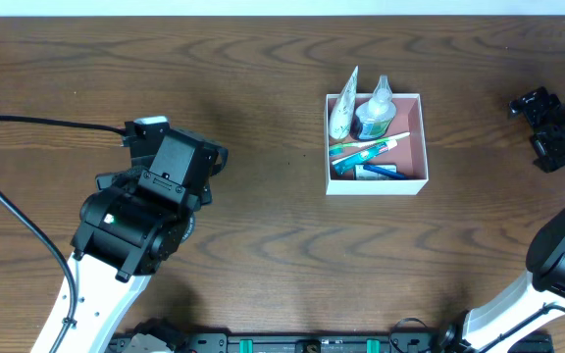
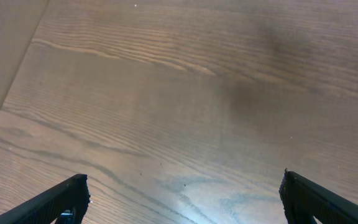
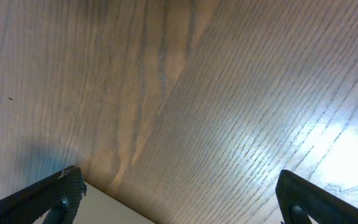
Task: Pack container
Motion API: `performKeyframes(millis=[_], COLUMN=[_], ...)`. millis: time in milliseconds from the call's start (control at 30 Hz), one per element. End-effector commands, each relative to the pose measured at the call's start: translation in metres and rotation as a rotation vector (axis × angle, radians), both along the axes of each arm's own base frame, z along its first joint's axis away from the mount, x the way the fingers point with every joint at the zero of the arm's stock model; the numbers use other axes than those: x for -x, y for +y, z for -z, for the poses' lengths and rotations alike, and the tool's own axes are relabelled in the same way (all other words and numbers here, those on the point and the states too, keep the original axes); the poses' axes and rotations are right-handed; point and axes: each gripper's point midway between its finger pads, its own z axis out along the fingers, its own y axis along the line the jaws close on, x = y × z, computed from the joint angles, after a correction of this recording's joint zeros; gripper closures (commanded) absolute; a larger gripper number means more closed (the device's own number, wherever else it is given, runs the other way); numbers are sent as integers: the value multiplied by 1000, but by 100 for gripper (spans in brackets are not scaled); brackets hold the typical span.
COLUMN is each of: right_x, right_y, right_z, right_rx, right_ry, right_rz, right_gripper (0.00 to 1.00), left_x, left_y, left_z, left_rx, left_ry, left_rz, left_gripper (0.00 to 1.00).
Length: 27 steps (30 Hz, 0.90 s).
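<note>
The container (image 1: 415,143), a square shallow box with white walls and a dusty-pink inside, sits right of the table's middle in the overhead view. It holds a small bottle (image 1: 374,116), a white packet (image 1: 343,110), a toothbrush (image 1: 365,149) and tubes. My left gripper (image 1: 145,130) is far to the left of it; in the left wrist view (image 2: 184,186) its fingers are wide apart over bare wood, empty. My right gripper (image 1: 545,120) is at the far right edge; in the right wrist view (image 3: 178,186) its fingers are wide apart and empty.
The wooden table (image 1: 263,255) spreads around the box. A black cable (image 1: 27,211) runs across the left side to the left arm. A pale edge (image 3: 114,208) shows under the right gripper.
</note>
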Motion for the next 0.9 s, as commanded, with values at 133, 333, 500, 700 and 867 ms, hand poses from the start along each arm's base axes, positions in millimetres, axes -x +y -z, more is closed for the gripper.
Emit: performKeyframes(millis=[133, 333, 500, 700, 867], right_x=[1, 1, 1, 1, 1], right_y=[-2, -2, -2, -2, -2], right_z=[0, 0, 0, 0, 0], right_rx=[-3, -3, -3, -3, -3], right_ry=[0, 0, 0, 0, 0], right_rz=[16, 16, 16, 16, 16], right_gripper=[1, 1, 1, 1, 1], left_x=[3, 2, 2, 5, 13], left_y=[-2, 15, 23, 28, 34], left_z=[5, 22, 69, 97, 103], left_rx=[46, 177, 226, 235, 228], left_ry=[-13, -181, -304, -501, -628], left_rz=[-3, -68, 74, 146, 137], left_gripper=[2, 2, 2, 2, 2])
